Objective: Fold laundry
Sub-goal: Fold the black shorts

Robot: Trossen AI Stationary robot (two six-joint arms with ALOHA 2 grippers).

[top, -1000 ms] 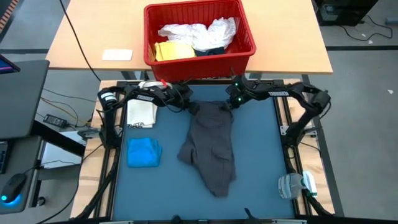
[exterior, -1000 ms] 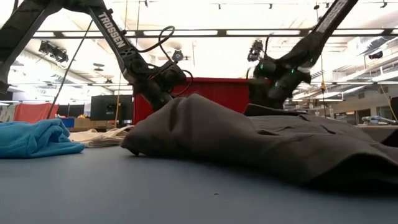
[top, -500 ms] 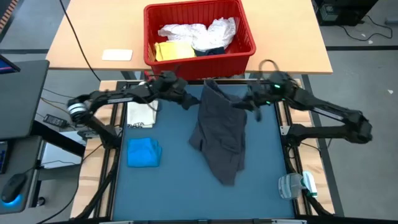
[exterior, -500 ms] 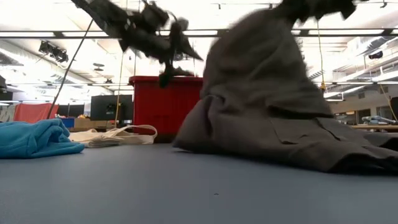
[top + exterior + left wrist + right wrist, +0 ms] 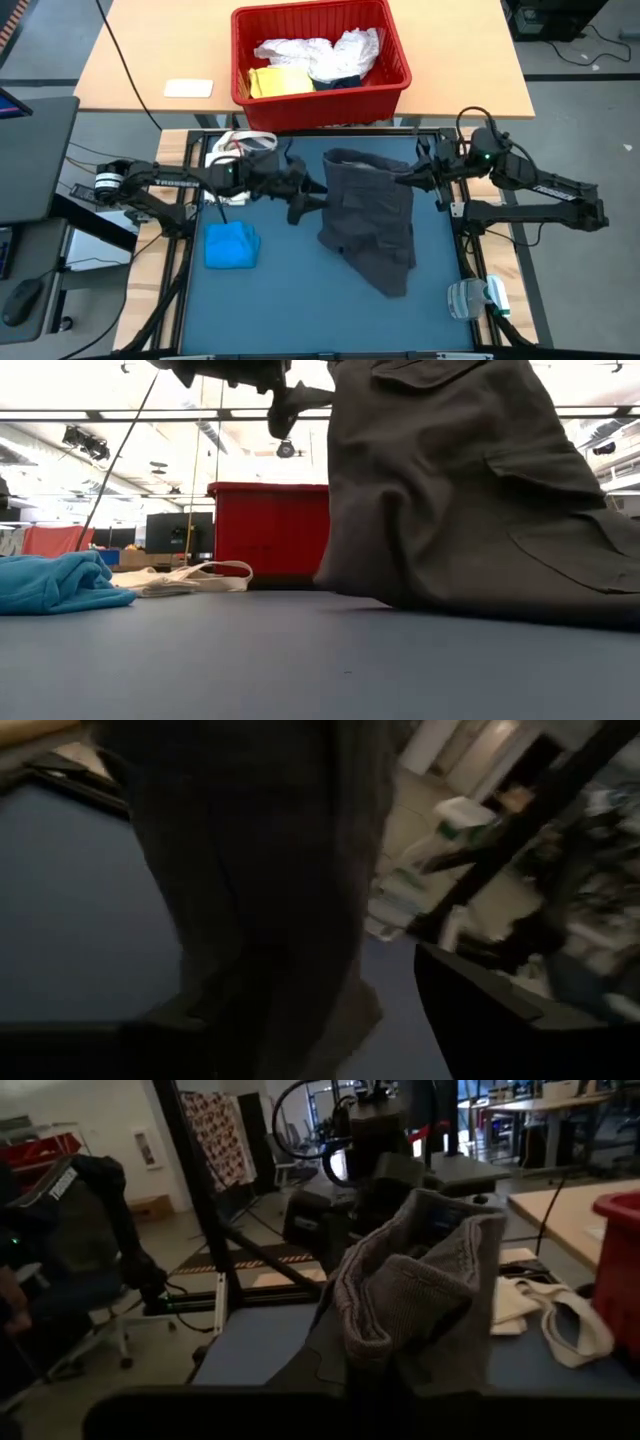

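The garment [image 5: 372,215] hanging over the table is plain dark grey — no print. The table mat [image 5: 280,300] is muted blue. A bright blue garment [image 5: 231,245] lies beside a cream tote bag [image 5: 229,178]. The basket [image 5: 320,55] is red, holding white [image 5: 320,50] and yellow cloth [image 5: 270,82] — both arms are black.

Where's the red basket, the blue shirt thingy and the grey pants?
red basket [image 5: 395,78]: high view, its top edge.
bright blue garment [image 5: 232,245]: high view, its lower left.
dark grey garment [image 5: 375,225]: high view, its middle.
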